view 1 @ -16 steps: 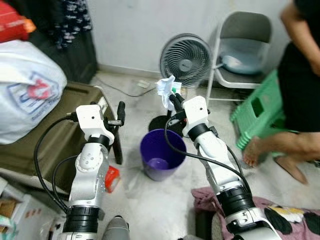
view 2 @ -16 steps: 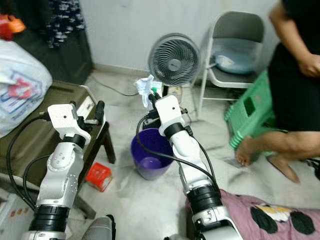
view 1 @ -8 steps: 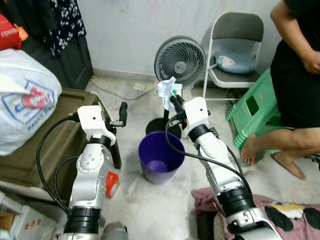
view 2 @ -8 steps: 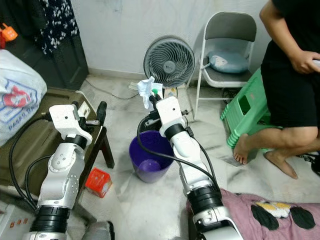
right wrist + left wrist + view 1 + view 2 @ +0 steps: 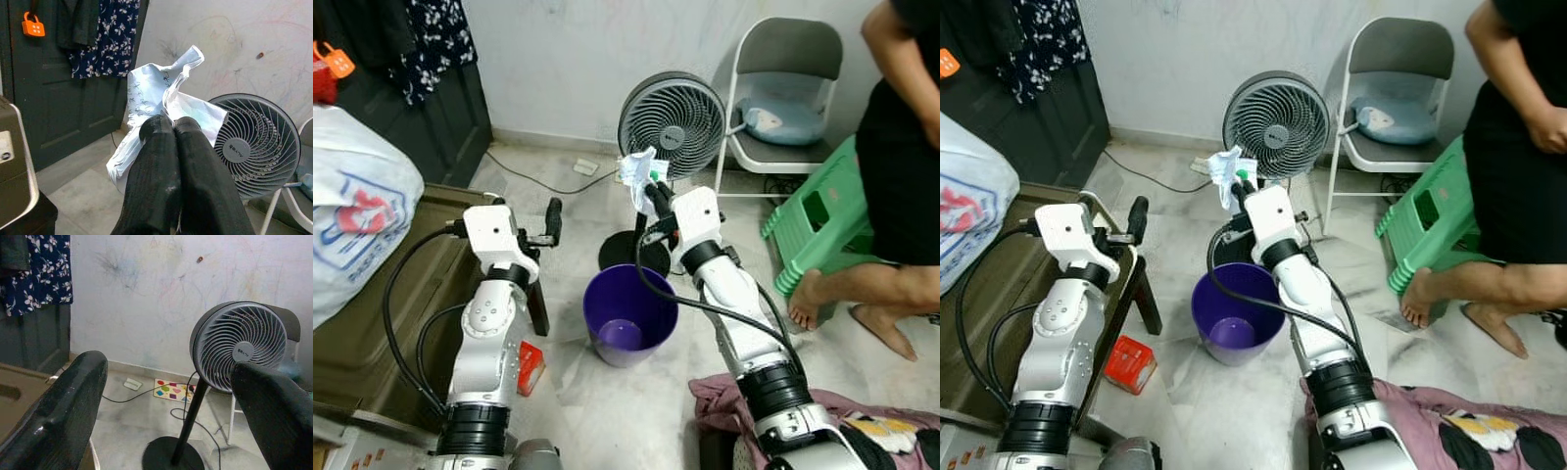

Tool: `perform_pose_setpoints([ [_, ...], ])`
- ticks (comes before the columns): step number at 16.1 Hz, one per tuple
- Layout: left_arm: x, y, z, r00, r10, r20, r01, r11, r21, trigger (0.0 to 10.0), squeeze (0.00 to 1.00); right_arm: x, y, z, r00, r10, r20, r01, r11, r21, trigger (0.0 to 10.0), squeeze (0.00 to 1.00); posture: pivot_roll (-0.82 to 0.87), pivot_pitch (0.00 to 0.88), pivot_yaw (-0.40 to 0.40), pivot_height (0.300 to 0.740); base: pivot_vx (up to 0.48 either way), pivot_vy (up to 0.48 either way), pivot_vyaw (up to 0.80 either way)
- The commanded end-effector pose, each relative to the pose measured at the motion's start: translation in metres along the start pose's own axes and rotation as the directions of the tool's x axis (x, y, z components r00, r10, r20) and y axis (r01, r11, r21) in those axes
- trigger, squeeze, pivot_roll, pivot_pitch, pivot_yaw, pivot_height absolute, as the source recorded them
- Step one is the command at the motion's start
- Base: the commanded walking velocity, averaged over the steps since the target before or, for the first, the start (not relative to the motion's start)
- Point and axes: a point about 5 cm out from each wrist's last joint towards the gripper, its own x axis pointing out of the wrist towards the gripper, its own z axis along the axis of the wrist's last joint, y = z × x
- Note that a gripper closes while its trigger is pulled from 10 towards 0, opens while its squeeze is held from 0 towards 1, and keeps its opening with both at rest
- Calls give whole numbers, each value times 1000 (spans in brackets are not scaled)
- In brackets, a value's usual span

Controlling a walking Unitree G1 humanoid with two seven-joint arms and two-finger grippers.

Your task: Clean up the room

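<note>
My right gripper (image 5: pixel 651 188) is shut on a crumpled white paper (image 5: pixel 637 174), held up in the air just beyond the far rim of the purple bin (image 5: pixel 629 315). In the right wrist view the paper (image 5: pixel 161 107) bulges out above the closed fingers (image 5: pixel 173 161). The bin stands on the marble floor between my arms. My left gripper (image 5: pixel 551 217) is open and holds nothing, raised to the left of the bin beside a dark table (image 5: pixel 372 313).
A grey standing fan (image 5: pixel 672 122) is right behind the bin. A folding chair (image 5: pixel 783 98) and green plastic stools (image 5: pixel 822 220) stand at the right, where a person (image 5: pixel 901 176) is. A red box (image 5: pixel 530 367) lies on the floor; a white bag (image 5: pixel 357 220) rests on the table. Pink cloth (image 5: pixel 724 397) lies near my feet.
The camera has shifted, and the fan and bin look slightly lower and nearer. Both grippers keep their pose, the right still holding the paper. The person has shifted at the right.
</note>
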Motion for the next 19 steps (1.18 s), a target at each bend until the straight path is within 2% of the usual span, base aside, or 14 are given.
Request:
perform_pose_setpoints([
  [1,2,-3,1,1000,-17,7,17,1000,0,10000,0,1,-5,1,1000,-16,9,16,1000,-3,10000,0,39,0,-79,740,360,0,0],
  [8,2,-2,0,1000,-14,0,14,1000,1,10000,0,1,-5,1,1000,-19,13,19,1000,-1,10000,0,39,0,-78,740,320,0,0],
  [11,3,0,-2,1000,12,-17,-12,1000,4,10000,0,1,-6,2,1000,-23,17,23,1000,-3,10000,0,41,0,-77,740,0,0,0],
  [17,3,1,-3,1000,17,-17,-17,1000,6,10000,0,1,-5,1,1000,-17,18,17,1000,-11,10000,0,43,0,-77,740,0,0,743],
  [19,2,4,-2,999,30,-10,-30,999,31,10000,0,1,-5,0,1000,-17,16,17,1000,-13,10000,0,48,0,-77,740,0,0,241],
])
